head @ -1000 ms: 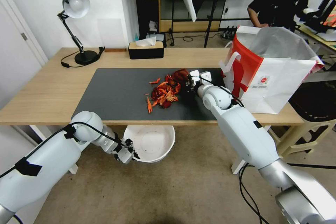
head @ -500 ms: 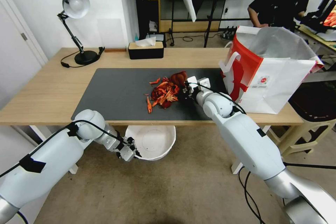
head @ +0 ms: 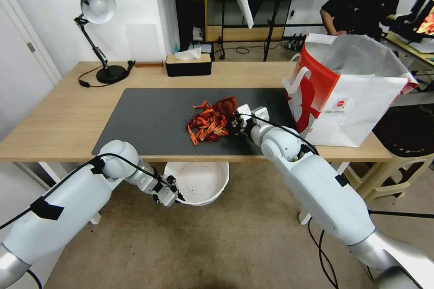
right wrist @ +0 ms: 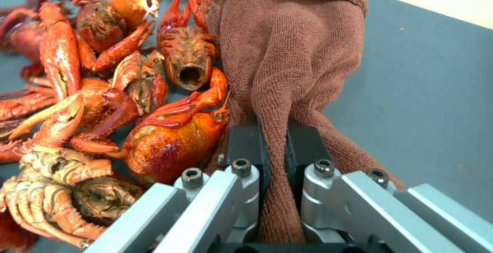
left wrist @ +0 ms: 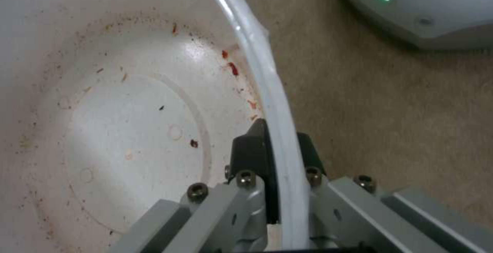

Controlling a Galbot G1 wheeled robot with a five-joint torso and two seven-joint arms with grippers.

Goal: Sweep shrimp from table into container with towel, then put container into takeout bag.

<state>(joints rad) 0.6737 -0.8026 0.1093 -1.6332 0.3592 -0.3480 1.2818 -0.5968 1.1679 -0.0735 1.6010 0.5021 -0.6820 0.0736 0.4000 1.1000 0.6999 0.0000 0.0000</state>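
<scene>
**Shrimp herded toward the bench edge**

Since a second ago the right tool [head: 237, 122] has dragged the towel [head: 226, 104] and the shrimp [head: 205, 127] leftward and nearer the front edge of the bench [head: 54, 117], at frame centre. Its jaws are clamped tight on the towel. Lower centre, the left tool [head: 174, 194] pinches the rim of the container [head: 199, 183], held below the edge. The takeout bag [head: 357, 99] stands at right.

Loose claws could slip round the towel, or fall past the bowl if it sits off line. A dark mat [head: 149, 117] covers the bench; carpet lies underneath.
</scene>
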